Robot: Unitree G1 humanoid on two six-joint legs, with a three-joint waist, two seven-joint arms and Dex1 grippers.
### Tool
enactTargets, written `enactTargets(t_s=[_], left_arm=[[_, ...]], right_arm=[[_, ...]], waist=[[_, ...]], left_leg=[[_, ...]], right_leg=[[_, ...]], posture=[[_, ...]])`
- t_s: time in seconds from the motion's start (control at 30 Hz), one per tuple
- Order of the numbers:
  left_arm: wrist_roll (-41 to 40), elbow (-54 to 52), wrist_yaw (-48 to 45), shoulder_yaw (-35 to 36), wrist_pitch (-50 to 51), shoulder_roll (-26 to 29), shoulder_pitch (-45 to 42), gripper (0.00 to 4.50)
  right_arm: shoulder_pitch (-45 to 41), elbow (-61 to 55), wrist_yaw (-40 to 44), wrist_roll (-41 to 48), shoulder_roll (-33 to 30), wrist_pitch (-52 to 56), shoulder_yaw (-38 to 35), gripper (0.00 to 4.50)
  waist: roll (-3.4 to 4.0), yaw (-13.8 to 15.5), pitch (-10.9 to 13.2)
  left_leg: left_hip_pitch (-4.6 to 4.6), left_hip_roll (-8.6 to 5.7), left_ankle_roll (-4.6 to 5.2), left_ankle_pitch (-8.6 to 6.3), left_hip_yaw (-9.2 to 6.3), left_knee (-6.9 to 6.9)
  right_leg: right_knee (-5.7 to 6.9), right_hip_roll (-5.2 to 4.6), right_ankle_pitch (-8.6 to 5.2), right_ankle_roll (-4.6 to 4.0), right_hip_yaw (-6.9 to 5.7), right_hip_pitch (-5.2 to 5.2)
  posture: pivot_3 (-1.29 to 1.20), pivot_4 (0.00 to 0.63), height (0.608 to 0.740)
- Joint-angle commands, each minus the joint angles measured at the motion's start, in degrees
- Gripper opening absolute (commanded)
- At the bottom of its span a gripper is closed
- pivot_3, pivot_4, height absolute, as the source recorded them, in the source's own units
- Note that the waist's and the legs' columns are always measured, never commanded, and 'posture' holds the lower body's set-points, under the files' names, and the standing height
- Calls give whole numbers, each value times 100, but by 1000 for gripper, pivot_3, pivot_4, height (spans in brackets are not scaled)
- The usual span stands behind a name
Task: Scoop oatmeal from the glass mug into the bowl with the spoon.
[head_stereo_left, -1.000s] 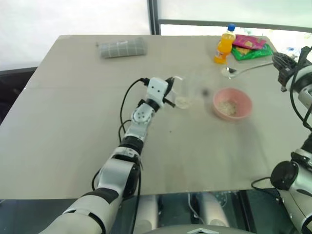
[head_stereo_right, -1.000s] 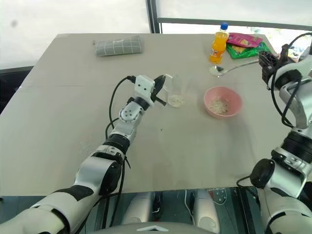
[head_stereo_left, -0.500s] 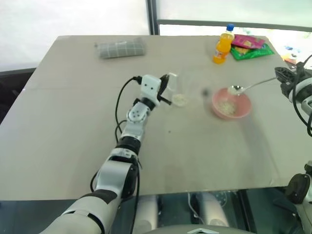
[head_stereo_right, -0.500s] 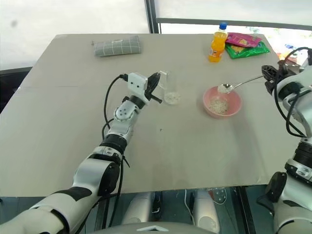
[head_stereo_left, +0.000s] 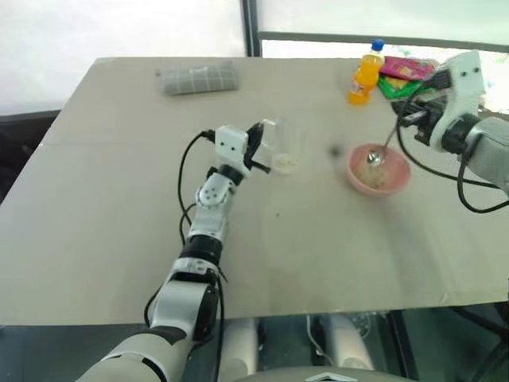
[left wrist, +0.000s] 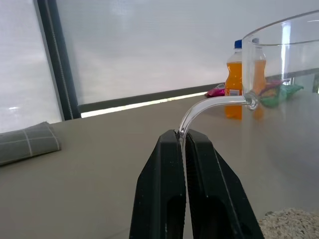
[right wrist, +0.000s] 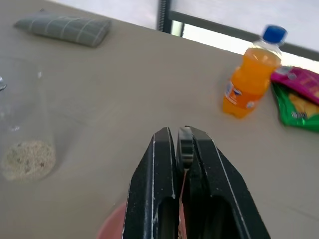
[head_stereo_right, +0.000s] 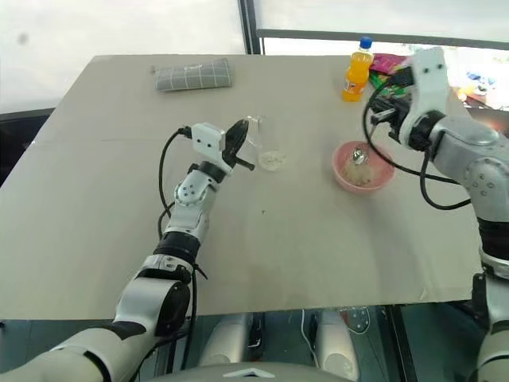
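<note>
The glass mug stands on the table, with a thin layer of oatmeal at its bottom. My left gripper is shut on the mug's curved handle. To the right sits the pink bowl, with some oatmeal inside. The spoon stands steeply in the bowl, head down among the flakes. My right gripper is shut on the top of the spoon's handle, above the bowl's far right side.
An orange drink bottle and bright snack packets stand behind the bowl at the table's far right. A folded grey cloth lies at the far left. The window frame runs along the table's far edge.
My right gripper swung left and rolled, so the spoon went from lying level over the bowl to standing head down in it. My left gripper shifted the mug slightly left.
</note>
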Motion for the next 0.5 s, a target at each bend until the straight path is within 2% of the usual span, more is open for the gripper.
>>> enactTargets(t_s=[0.03, 0.13, 0.23, 0.37, 0.5], left_arm=[[-8, -458, 64, 3, 24, 24, 74, 89], [10, -576, 81, -5, 75, 42, 153, 89], [54, -648, 71, -45, 75, 80, 208, 89], [109, -673, 76, -123, 83, 84, 243, 89], [128, -646, -19, -194, -9, 94, 234, 89]], right_arm=[[-182, -279, 700, -833, -351, -387, 314, 0], [-181, -183, 903, -1103, -248, -450, 255, 0], [-457, 241, 521, -876, 359, -253, -452, 0], [-1357, 708, -421, 179, 1640, 231, -1760, 0], [-1750, 722, -956, 788, 2381, 678, -2256, 0]], waist=[[0, 20, 0], [0, 28, 0], [0, 9, 0], [1, -1, 1], [1, 36, 0]], left_leg=[[-1, 0, -1, 0, 1, 7], [-8, 0, -1, 0, -2, 24], [-9, 2, -6, 3, -1, 37], [-10, 3, -19, 11, 4, 48], [-10, 4, -19, 11, -3, 46]], right_leg=[[1, -1, 1, 1, 0, 0], [3, -1, 4, 7, 0, 1], [4, 0, 9, 15, 0, 4], [13, 0, 13, 18, 3, 3], [15, 2, 14, 17, 1, 5]], posture=[[0, 150, 718], [0, 150, 718], [0, 150, 718], [0, 150, 718], [0, 150, 718]])
